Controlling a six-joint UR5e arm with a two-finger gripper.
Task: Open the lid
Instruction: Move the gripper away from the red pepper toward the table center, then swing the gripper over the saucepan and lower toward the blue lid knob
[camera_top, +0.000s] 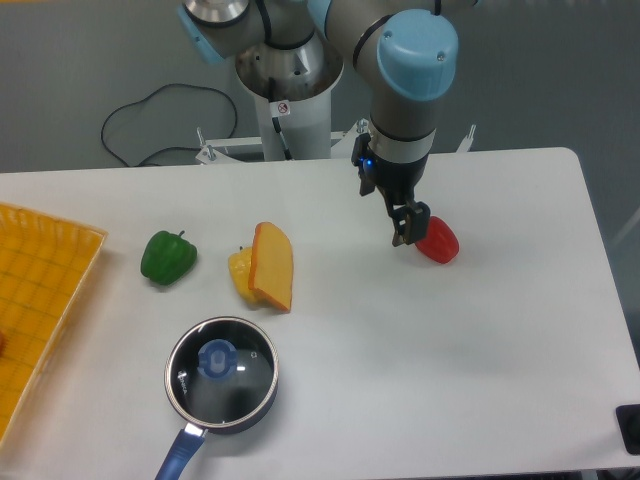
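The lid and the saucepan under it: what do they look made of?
The lid: apparently clear glass, since the pan's dark inside shows through, with a shiny metal-looking rim and a blue, likely plastic knob. The saucepan: seemingly dark metal, glossy blue handle.

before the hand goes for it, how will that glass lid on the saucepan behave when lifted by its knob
The lid looks like rigid glass with a metal rim, so probably stiff but breakable if dropped. Its small rounded blue knob may be slippery, so a centred pinch seems wise. It lies flat on the saucepan, so it should lift straight up; the light-looking pan might shift.
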